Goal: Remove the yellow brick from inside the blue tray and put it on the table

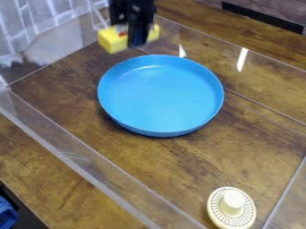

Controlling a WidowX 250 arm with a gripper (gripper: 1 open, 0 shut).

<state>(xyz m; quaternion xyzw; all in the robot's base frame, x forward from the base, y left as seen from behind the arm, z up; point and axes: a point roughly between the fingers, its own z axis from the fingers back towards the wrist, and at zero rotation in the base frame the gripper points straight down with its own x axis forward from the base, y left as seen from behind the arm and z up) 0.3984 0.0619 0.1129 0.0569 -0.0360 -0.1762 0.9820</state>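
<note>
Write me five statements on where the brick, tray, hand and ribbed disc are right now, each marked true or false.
1. The yellow brick is inside the blue tray. False: it is held up, outside the tray's rim.
2. The hand has hold of the yellow brick. True.
3. The blue tray has nothing lying in it. True.
4. The cream ribbed disc sits in the blue tray. False: it rests on the wooden table, apart from the tray.
5. The yellow brick is resting beside the cream ribbed disc. False: they are at opposite ends of the view.
</note>
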